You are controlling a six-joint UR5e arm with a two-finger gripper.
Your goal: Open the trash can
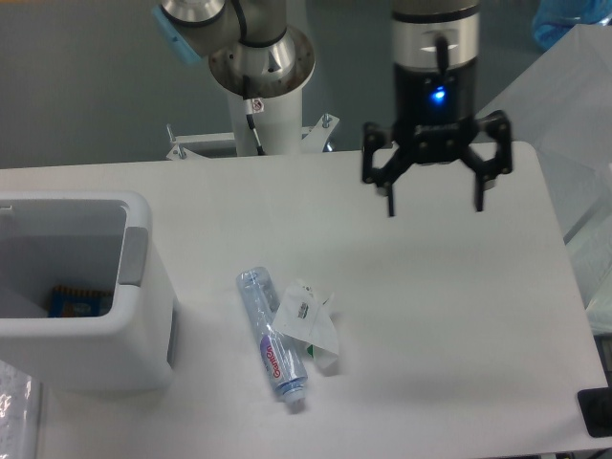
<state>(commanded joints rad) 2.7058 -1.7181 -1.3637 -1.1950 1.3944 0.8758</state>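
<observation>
gripper (435, 204) hanging wide open, holding nothing, well right of trash can (143, 335) | trash can standing open-topped | bottle (270, 339) lying just right of it

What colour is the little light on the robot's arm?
Blue light, just above the end effector, seen in the fixed camera view.

Overhead view: the black two-finger hand (435, 206), fingers spread and empty, hangs above the far right of the white surface (440, 316), well apart from the boxy white plastic trash can (91, 359) standing open at left and the clear plastic bottle (271, 337) beside crumpled white paper (308, 320).
</observation>
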